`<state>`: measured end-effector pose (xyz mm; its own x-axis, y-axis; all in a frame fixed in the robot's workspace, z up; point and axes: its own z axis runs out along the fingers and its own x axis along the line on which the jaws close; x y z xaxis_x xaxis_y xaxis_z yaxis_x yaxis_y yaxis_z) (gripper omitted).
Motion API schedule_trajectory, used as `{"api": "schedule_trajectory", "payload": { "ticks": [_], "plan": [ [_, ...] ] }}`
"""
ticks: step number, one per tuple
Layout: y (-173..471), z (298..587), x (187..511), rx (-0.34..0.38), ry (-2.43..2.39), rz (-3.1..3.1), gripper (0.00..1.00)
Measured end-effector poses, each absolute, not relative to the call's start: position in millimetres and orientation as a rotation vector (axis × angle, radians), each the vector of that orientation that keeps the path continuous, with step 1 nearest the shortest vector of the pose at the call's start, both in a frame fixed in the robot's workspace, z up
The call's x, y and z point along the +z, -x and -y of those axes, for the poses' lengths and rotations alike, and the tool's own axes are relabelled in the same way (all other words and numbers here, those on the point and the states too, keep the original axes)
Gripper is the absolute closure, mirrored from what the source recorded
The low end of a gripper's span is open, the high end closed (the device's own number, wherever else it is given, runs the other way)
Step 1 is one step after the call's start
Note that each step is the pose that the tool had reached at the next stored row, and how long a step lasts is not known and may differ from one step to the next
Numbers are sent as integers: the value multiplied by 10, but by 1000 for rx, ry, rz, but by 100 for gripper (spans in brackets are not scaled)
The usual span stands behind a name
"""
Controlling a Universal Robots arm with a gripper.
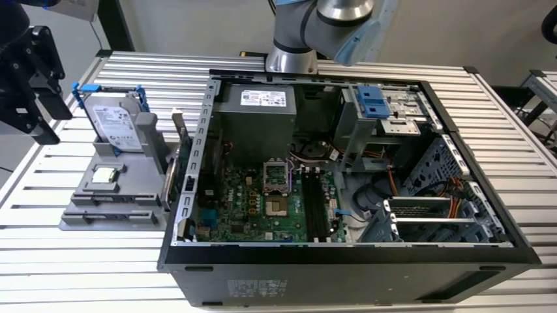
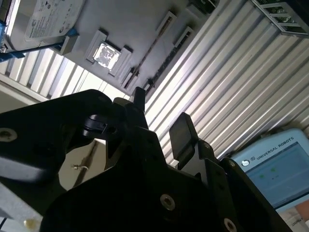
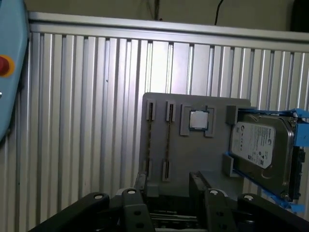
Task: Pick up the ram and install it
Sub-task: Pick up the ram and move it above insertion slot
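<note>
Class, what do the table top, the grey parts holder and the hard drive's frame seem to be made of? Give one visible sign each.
Table top: probably aluminium; ribbed slats with silvery sheen. Grey parts holder: likely plastic; dull, uniform grey. Hard drive's frame: apparently plastic; solid blue.

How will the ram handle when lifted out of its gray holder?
The ram looks thin and flat, so probably light and fairly stiff, though likely fragile if bent. It stands on edge in the gray holder, so a sideways push may tip or jam it.
</note>
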<state>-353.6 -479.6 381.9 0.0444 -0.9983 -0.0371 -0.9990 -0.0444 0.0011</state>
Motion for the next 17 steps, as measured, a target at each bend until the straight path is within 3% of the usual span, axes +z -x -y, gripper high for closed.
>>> {"api": "schedule_trajectory", "payload": {
  "ticks": [17],
  "plan": [
    [3523, 4791, 3632, 42, 2235, -2172, 0]
  ]
}}
